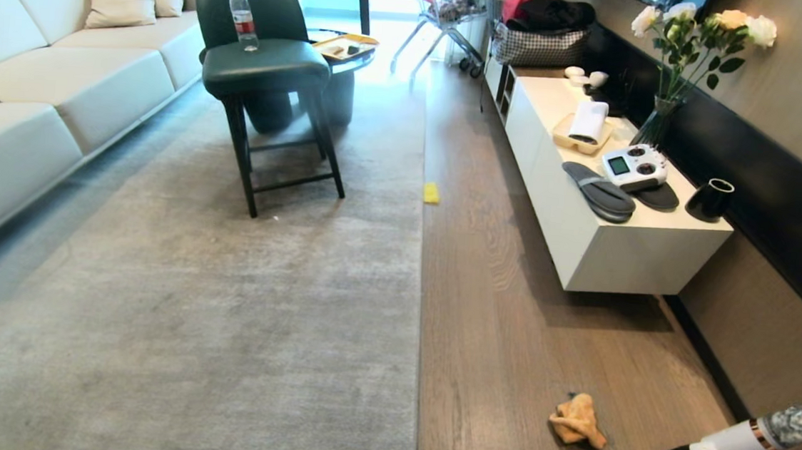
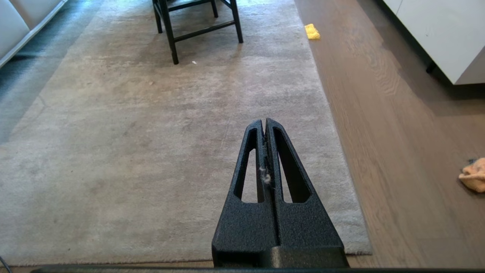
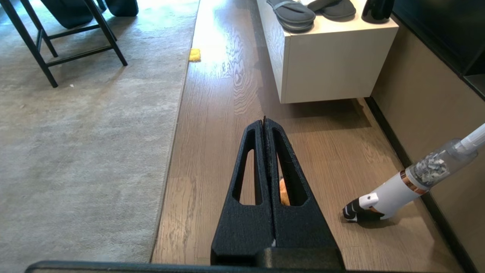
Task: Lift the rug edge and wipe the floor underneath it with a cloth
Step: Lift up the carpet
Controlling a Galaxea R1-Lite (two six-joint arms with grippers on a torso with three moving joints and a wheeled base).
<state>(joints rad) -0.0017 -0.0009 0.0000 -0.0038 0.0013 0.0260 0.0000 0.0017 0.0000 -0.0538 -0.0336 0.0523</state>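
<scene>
Both claws, left gripper [image 2: 265,122] and right gripper [image 3: 265,121], closed, empty; cloth [image 1: 578,419] on floor [image 1: 508,319] right of rug edge [image 1: 421,291].

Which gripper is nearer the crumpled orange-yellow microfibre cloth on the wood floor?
Right. The right gripper, shut, hangs over the floor planks directly above the orange-yellow microfibre cloth, which peeks through its finger slot. The left gripper, shut, hangs over the pale grey rug, cloth off to its side.

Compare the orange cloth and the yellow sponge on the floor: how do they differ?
The cloth is orange, fuzzy and crumpled; the sponge is bright yellow, flat and rectangular. The cloth lies out on the bare floor; the sponge lies right beside the rug edge. Both rest on the wood, untouched.
</scene>
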